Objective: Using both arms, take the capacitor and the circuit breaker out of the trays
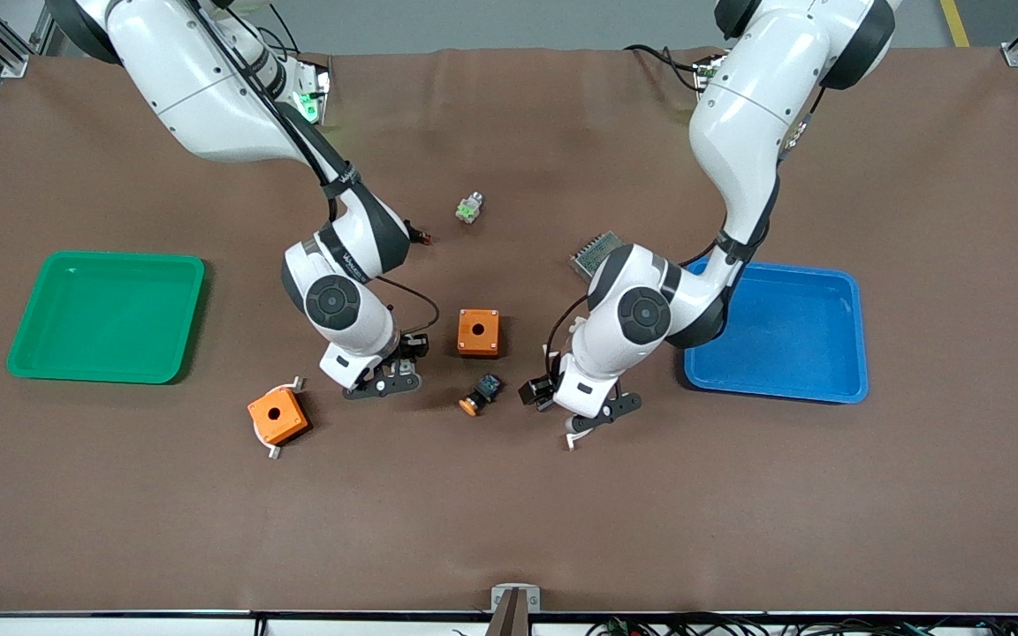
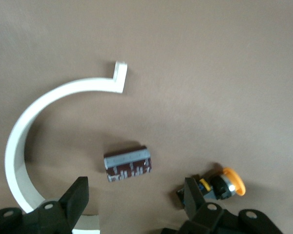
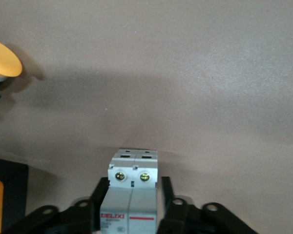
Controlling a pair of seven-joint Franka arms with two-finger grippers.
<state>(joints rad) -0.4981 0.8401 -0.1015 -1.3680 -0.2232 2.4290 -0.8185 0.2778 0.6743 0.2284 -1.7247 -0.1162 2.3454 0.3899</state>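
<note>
I see my left gripper (image 2: 136, 197) low over the middle of the table, its fingers (image 2: 77, 195) spread apart with the capacitor (image 2: 128, 163) lying on the cloth between them, not touched. A white curved piece (image 2: 24, 131) lies just beside it. My right gripper (image 3: 132, 204) is also near the middle, opening around the breaker (image 3: 132, 192). The orange-capped button (image 1: 480, 394) lies between both grippers.

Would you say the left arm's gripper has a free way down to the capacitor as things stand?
Probably yes. The left gripper is open over the capacitor, which lies on bare cloth. The white curved piece and orange-capped button lie apart from it.
</note>
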